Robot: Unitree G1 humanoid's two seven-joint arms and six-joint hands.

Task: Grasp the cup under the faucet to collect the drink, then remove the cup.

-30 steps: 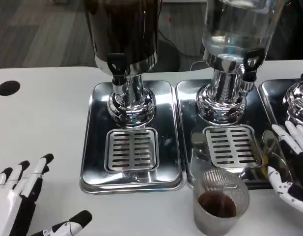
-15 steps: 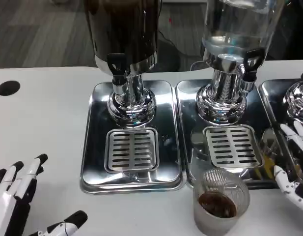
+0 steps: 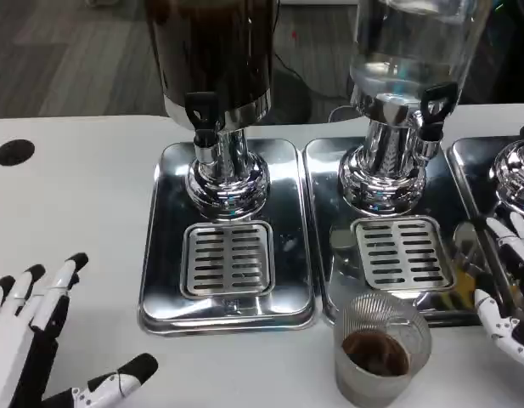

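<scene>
One ribbed cup [image 3: 382,349] with dark drink stands on the bench at lower right, clear of the faucets, both hands' fingers spread wide, holding nothing.

dispensers [image 3: 217,59]: 3 | trays [image 3: 164,246]: 3 | grates [image 3: 228,259]: 2 | cup [image 3: 380,348]: 1

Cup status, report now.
Left hand open, right hand open, both holding nothing. Cup with dark drink stands on table, clear of faucets. Nothing in the way.
</scene>
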